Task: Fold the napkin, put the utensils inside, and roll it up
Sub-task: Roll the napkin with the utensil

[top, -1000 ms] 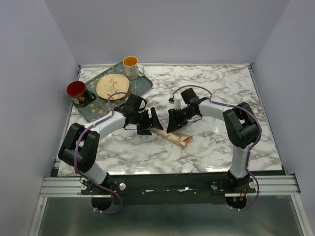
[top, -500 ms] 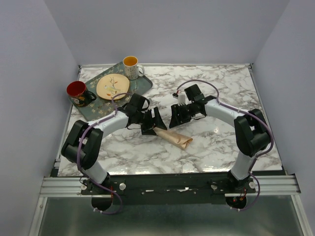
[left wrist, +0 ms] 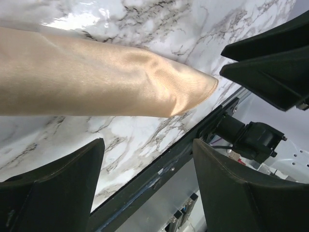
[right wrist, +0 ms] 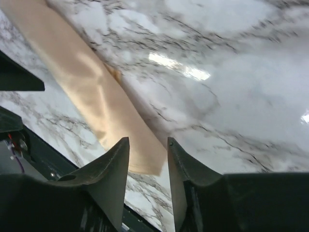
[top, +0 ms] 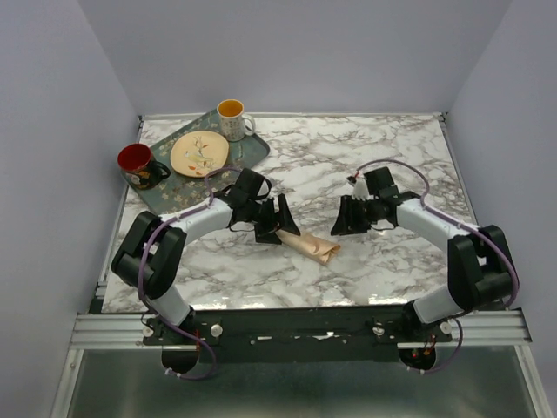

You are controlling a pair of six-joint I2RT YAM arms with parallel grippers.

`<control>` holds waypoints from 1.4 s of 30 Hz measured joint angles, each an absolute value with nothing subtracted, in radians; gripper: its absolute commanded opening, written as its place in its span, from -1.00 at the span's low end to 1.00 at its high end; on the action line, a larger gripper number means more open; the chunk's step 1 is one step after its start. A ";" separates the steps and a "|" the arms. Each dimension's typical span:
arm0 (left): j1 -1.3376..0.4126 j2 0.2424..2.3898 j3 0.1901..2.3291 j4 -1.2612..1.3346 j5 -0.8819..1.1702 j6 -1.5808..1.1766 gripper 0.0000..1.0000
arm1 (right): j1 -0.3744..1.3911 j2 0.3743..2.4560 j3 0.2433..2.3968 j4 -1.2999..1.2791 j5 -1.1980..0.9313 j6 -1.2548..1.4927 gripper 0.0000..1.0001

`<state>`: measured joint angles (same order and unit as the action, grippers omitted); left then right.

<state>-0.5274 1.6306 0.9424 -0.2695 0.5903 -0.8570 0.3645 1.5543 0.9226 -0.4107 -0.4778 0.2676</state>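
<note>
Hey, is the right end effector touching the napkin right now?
Apart. The top view shows a strip of bare table between the right end effector and the napkin. Its jaws stand open, holding nothing.

Rolled napkin (right wrist: 96, 106) lies on marble table (right wrist: 231, 72) beyond parted fingers (right wrist: 108, 179).

Napkin (top: 312, 246) roll: far end hidden under left gripper (top: 280, 228) in top view. Cut off by frame edge in both wrist views. Inside of roll hidden.
</note>
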 measured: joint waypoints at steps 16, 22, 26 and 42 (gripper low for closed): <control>-0.578 1.704 1.009 -0.264 0.598 -0.865 0.41 | 0.233 1.375 0.648 -0.284 -0.536 0.392 -0.63; -0.578 1.710 1.010 -0.265 0.598 -0.865 0.43 | 0.234 1.404 0.627 -0.218 -0.629 0.392 -0.69; -0.578 1.716 1.010 -0.265 0.598 -0.865 0.43 | 0.234 1.352 0.599 -0.206 -0.646 0.392 -0.69; -0.563 1.644 1.028 -0.329 0.519 -0.865 0.48 | 0.381 1.355 0.799 -0.367 -0.419 0.255 0.12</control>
